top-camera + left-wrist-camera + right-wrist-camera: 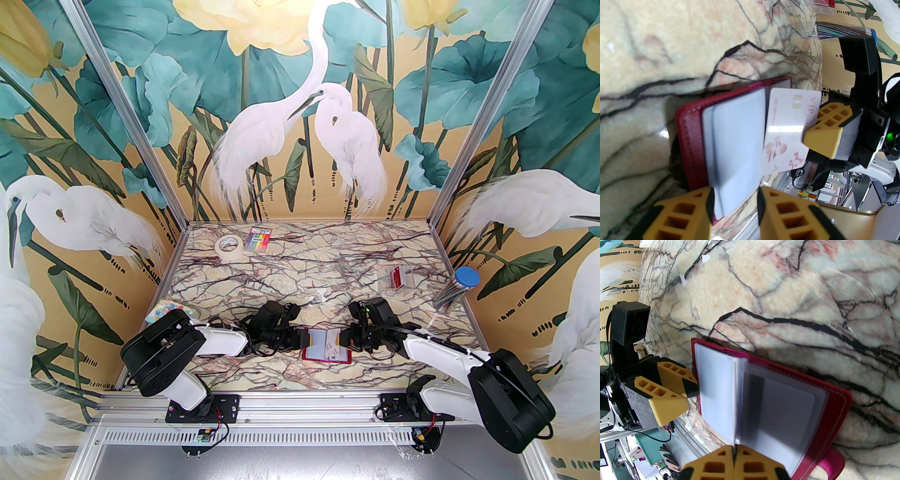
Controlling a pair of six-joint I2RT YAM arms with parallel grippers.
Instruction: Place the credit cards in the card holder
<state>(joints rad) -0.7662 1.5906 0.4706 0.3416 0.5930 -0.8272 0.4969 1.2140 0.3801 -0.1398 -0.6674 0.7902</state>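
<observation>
Right fingers (717, 458) were clamped tight on a pale pink credit card (787, 131), its far edge right at the sleeves of the open dark red card holder (691, 140). Left fingers (679, 211) sat partly apart around those sleeves, not squeezing them. The holder lay on the surface (646, 46) between both pairs.

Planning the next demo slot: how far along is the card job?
Done: the holder lies open, with the left gripper straddling its clear sleeves. In hand: the right gripper is shut on a pale card, whose edge is at the sleeves but not seated. Left: push it in. A red card sits in the clear case, far right.
</observation>
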